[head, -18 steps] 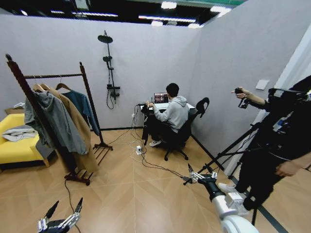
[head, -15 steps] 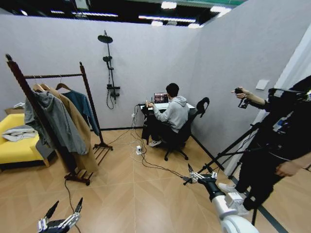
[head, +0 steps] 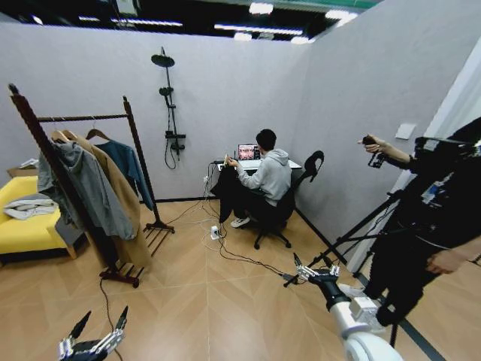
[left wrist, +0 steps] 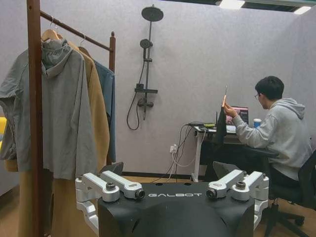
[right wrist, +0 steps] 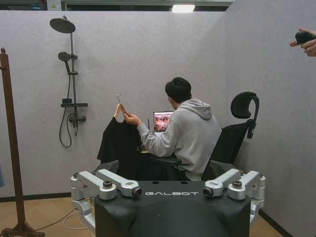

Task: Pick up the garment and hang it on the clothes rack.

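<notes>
The garment [right wrist: 120,143], a black T-shirt on a wooden hanger, hangs from the hand [right wrist: 131,118] of a seated person at the bench [left wrist: 210,131], well away from the clothes rack [head: 45,150]. Far from the rack, the left gripper [head: 96,340] and right gripper [head: 312,270] are both spread open, grasping nothing.

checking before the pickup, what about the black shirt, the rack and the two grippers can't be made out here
- Garment: its lower part is hidden behind the right gripper in the right wrist view; small and far off in the head view.
- Clothes rack: its near post and low shelf are partly covered by the hung coats in the head view.
- Left gripper: its body is cut off by the head view's bottom edge.
</notes>
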